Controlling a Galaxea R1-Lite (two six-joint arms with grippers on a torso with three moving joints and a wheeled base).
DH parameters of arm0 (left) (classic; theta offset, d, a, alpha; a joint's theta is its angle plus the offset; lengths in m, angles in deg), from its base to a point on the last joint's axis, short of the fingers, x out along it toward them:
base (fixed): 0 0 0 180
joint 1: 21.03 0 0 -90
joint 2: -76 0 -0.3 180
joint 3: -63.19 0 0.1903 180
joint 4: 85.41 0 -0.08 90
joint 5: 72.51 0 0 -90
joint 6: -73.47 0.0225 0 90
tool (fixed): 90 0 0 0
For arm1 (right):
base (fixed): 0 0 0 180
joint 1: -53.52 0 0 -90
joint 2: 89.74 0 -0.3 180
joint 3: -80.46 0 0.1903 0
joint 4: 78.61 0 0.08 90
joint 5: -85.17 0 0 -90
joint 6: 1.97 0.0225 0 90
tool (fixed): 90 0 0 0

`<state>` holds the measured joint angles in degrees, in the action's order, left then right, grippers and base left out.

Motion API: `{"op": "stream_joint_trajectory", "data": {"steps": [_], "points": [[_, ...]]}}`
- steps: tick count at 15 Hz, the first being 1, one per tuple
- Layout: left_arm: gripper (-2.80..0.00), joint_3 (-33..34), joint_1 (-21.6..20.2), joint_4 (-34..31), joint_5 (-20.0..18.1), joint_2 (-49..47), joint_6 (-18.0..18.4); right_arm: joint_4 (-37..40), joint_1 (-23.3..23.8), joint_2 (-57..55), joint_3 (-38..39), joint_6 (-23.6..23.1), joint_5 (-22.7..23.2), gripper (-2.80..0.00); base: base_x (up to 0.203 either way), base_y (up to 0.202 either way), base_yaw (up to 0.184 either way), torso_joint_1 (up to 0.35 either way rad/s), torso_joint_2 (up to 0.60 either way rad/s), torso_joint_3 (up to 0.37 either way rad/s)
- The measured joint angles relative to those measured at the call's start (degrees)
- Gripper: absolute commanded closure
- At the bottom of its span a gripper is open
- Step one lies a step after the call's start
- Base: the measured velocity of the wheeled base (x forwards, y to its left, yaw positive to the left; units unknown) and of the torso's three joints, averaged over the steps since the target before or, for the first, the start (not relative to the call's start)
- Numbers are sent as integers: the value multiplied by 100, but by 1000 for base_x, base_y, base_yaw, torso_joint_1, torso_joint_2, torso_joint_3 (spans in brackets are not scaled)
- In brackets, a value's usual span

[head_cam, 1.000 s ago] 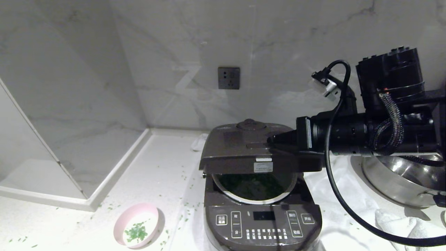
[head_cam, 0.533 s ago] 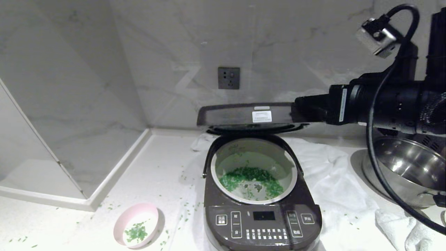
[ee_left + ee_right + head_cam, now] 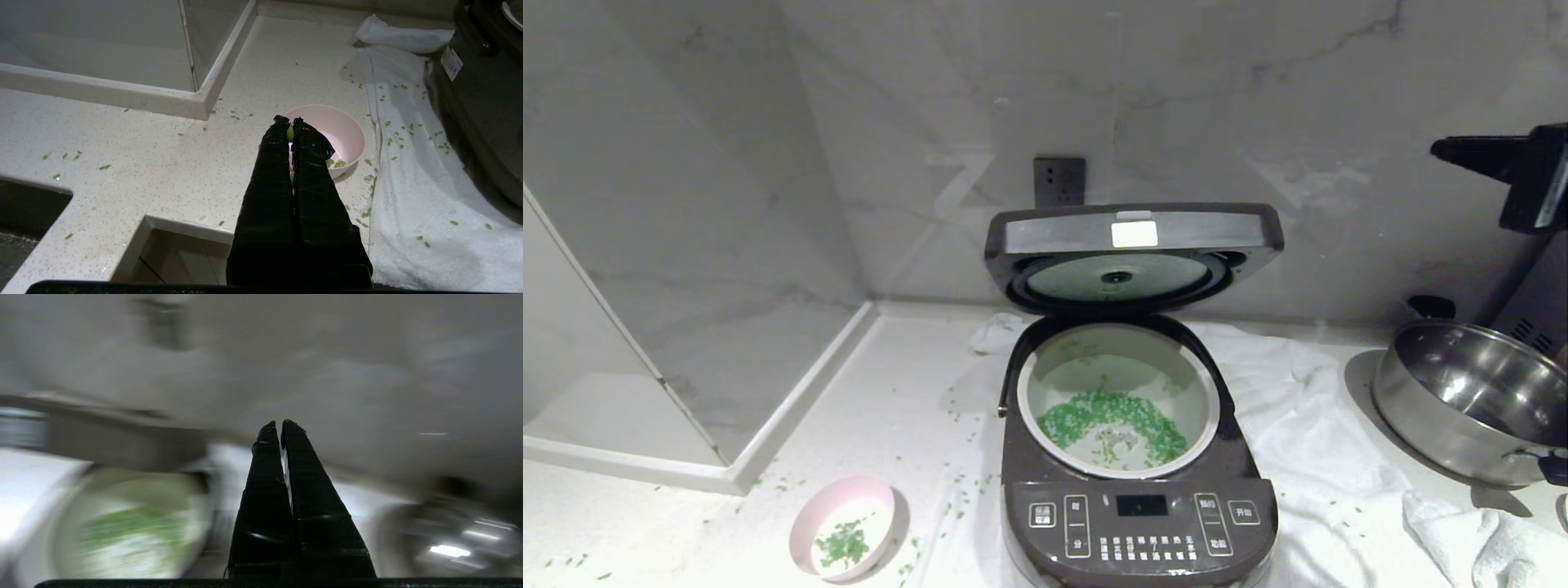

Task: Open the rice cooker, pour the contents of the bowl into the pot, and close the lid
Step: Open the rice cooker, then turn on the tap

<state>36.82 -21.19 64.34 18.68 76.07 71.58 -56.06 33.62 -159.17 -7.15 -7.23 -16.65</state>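
Grey-brown lid (image 3: 1134, 233) stands raised, inner plate facing forward; both grippers' fingers (image 3: 282, 433) pressed together.

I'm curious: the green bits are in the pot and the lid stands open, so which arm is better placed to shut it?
Probably the right. The right gripper hangs level with the open lid, off to its right; the left gripper is well above the counter, on the near side of the bowl.

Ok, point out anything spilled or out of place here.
Green grains lie scattered over the counter and white towel around the rice cooker. Some also remain in the bowl.
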Motion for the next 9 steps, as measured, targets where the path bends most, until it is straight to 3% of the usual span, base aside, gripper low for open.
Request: {"op": "stream_joint_trajectory", "data": {"steps": [3, 9], "points": [[0, 2, 0, 0, -2, 0, 0, -9, 725, 585, 374, -614, -39, 0, 0, 0, 0, 0, 0, 0], [0, 2, 0, 0, -2, 0, 0, 33, 988, 2069, 1580, -720, -670, 0, 0, 0, 0, 0, 0, 0]]}}
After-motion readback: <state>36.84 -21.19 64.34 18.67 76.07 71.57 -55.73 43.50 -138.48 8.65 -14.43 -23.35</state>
